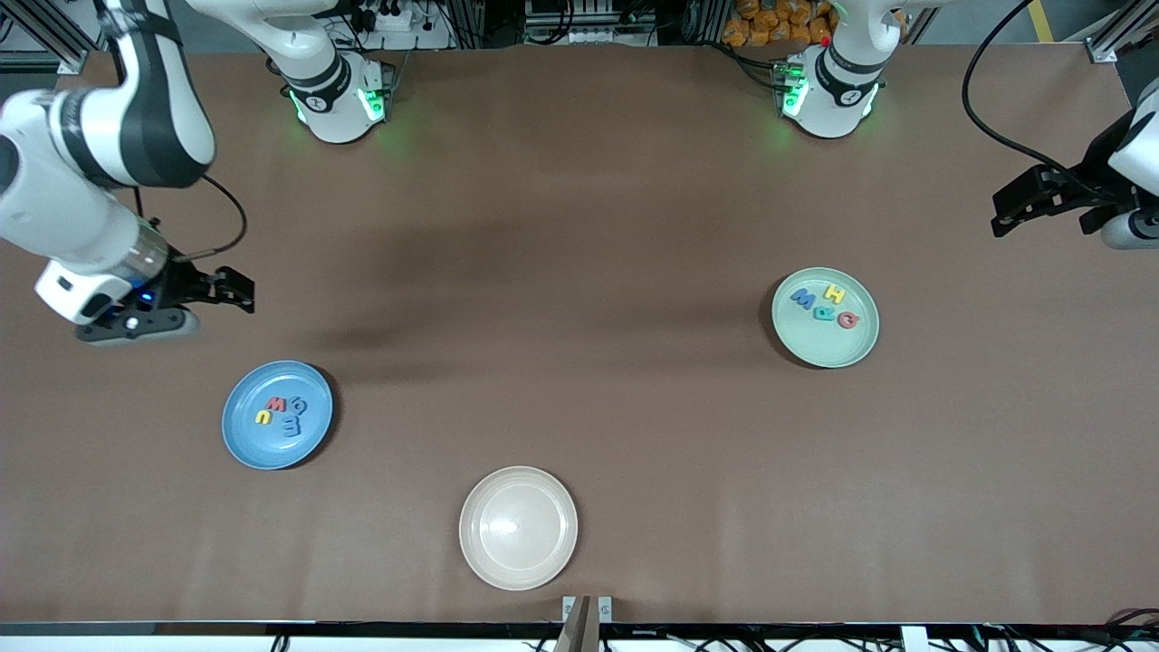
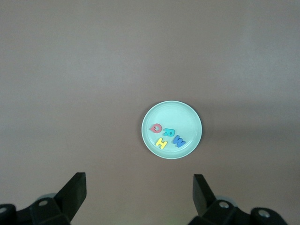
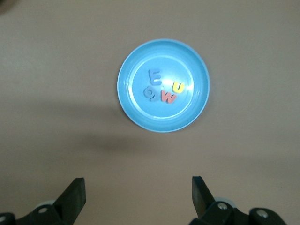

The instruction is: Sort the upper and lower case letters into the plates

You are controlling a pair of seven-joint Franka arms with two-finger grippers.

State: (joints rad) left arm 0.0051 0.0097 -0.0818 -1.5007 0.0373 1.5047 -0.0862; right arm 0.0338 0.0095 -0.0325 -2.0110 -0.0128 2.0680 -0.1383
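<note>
The sky blue plate (image 1: 249, 439) lies toward the right arm's end of the table and holds several letters (image 1: 282, 415): yellow, red, teal and blue. My right gripper (image 1: 237, 292) hangs open and empty over bare table beside it. In the right wrist view the blue plate (image 3: 161, 54) and its letters (image 3: 164, 87) show past the open right gripper (image 3: 138, 194). The mint green plate (image 1: 828, 349) toward the left arm's end holds several letters (image 1: 826, 307). My left gripper (image 1: 1000, 213) is open and empty, off to that end. In the left wrist view the mint plate (image 2: 173, 112) with its letters (image 2: 168, 136) shows past the open left gripper (image 2: 139, 192).
A cream-beige plate (image 1: 518, 527) with nothing in it sits near the table's front edge, nearer the front camera than both other plates. Brown table surface (image 1: 561, 299) stretches between the plates. Both arm bases stand along the table's back edge.
</note>
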